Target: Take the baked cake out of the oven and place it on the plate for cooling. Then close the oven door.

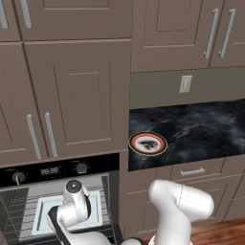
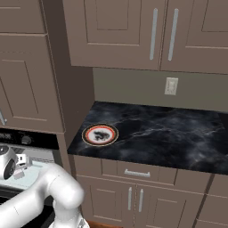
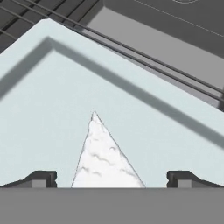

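The oven [image 1: 50, 171] stands open at the lower left, with its light grey racks showing; the oven door is out of view. Inside, a pale rectangular tray [image 1: 44, 210] lies on the rack. On that tray [image 3: 52, 100] sits the baked cake [image 3: 103, 159], a small white wedge with its tip pointing away from the hand. My gripper [image 3: 111, 180] is open just above the tray, one fingertip [image 3: 41, 178] on each side of the wedge's wide end, apart from it. The plate [image 1: 148, 143], red-ringed with a dark centre, rests on the black counter to the oven's right.
The black marble counter [image 1: 201, 129] runs to the right of the plate [image 2: 100, 134]. Brown cabinets hang above it and drawers sit below. A brown cabinet side wall stands between oven and counter. Rack wires [image 3: 65, 13] and the oven's grey back wall lie beyond the tray.
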{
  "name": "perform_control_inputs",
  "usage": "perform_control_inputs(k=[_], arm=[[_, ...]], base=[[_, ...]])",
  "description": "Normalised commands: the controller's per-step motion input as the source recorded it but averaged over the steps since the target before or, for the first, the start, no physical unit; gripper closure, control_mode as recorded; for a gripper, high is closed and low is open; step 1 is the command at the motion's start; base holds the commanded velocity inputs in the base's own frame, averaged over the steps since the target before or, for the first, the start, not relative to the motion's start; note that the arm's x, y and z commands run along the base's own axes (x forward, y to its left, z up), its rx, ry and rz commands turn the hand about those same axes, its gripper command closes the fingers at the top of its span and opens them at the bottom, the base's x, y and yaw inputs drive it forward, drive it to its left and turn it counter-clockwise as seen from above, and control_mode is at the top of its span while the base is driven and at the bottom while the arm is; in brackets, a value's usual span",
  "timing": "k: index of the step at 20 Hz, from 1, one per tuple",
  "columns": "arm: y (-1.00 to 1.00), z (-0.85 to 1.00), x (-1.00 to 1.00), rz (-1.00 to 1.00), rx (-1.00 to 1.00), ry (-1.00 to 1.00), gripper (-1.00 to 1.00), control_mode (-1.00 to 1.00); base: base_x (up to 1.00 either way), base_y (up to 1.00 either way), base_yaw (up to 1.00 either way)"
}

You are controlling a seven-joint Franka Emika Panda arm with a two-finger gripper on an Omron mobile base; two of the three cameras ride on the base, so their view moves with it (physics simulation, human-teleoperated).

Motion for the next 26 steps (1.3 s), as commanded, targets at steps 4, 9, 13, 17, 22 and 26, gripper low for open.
perform_control_inputs(k=[4,9,13,17,22,26], arm=[[0.26,-0.19,0.0,0.03,0.0,0.06,-1.0,-1.0],[0.13,-0.23,0.01,0.03,0.0,0.03,-1.0,-1.0],[0.03,-0.15,0.08,0.02,0.0,0.0,-1.0,-1.0],[0.0,-0.13,0.02,0.01,0.0,0.0,-1.0,-1.0],[0.0,-0.19,-0.05,0.01,0.0,0.0,-1.0,-1.0],[0.07,-0.16,0.0,0.0,0.0,0.0,1.0,-1.0]], base=[[0.0,0.0,0.0],[0.0,0.0,0.0],[0.0,0.0,0.0],[0.0,0.0,0.0],[0.0,0.0,0.0],[0.0,0.0,0.0]])
